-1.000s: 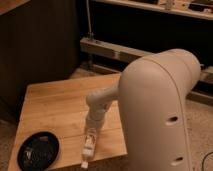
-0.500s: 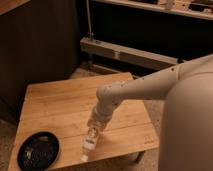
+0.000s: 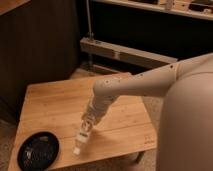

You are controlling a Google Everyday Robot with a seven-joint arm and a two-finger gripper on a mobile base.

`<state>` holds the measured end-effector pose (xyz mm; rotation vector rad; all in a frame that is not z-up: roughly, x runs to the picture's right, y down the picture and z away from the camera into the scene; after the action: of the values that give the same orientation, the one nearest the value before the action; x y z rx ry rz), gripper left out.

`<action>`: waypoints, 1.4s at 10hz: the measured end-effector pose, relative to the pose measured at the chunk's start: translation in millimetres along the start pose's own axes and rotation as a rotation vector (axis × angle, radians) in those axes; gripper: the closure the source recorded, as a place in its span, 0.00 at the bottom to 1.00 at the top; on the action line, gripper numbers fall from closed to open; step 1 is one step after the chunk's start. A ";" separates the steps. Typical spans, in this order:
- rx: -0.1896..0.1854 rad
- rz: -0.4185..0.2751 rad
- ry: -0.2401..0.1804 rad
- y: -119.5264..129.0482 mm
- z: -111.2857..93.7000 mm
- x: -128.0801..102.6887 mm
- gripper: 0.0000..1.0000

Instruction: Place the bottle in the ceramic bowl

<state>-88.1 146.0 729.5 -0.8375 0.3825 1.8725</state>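
Observation:
The bottle (image 3: 81, 140) is a small slim clear bottle with a pale label and a white cap pointing down and left. It hangs tilted well above the wooden table (image 3: 55, 107), near the front edge. My gripper (image 3: 87, 125) is at the bottle's upper end and holds it. The ceramic bowl (image 3: 38, 150) is a shallow black dish at the table's front left corner, a short way left of the bottle. My white arm (image 3: 145, 85) reaches in from the right.
A dark wooden cabinet (image 3: 35, 45) stands behind the table on the left. A metal rail and post (image 3: 125, 52) run along the back. My robot body (image 3: 192, 130) fills the right side.
My arm has stretched out and risen. The bottle has stayed in the gripper and moved slightly towards the bowl.

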 end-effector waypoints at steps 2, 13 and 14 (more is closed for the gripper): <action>0.001 0.117 -0.031 13.4 3.7 -3.6 1.00; -0.126 0.182 -0.003 77.3 27.0 22.2 1.00; -0.150 0.156 0.012 79.8 31.3 25.6 1.00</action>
<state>-177.5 146.4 725.6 -0.9424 0.3261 2.0616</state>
